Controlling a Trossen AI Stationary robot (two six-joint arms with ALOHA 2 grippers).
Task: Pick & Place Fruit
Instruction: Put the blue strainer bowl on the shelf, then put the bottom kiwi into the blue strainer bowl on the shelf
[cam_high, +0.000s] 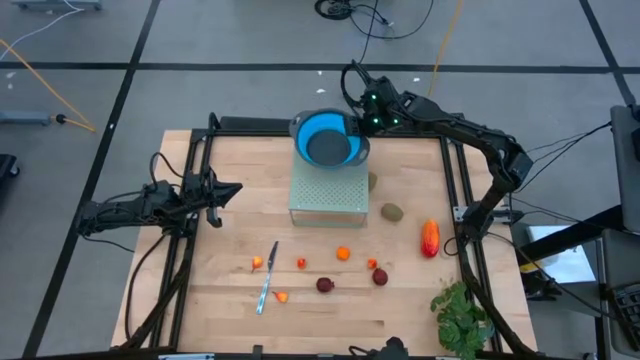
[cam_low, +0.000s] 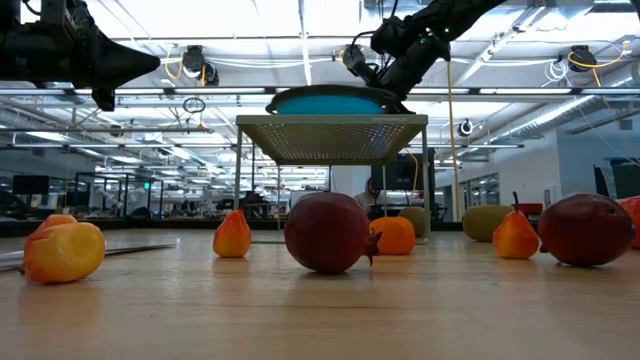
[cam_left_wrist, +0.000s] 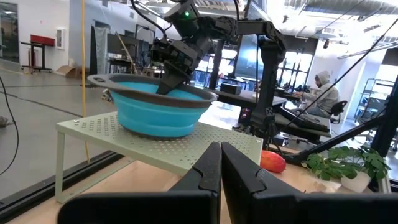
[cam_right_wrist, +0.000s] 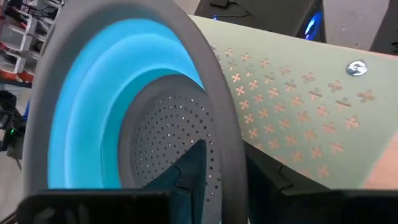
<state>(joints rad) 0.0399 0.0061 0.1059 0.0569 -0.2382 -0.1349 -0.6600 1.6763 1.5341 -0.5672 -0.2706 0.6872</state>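
High view: right pincer (cam_high: 352, 128) at the blue bowl's (cam_high: 320, 135) rim.
Fingers straddle the rim, grip uncertain; fruit (cam_high: 392, 212) lies nearer this arm; left pincer (cam_high: 228, 190) closed.

Looks like a robotics lab, open-plan industrial type. Ceiling pipes (cam_low: 520, 95) and strip lights are running across the top of the low view, cables (cam_high: 375, 18) are lying on the grey floor, and a person (cam_left_wrist: 323, 93) is sitting at a desk at right.
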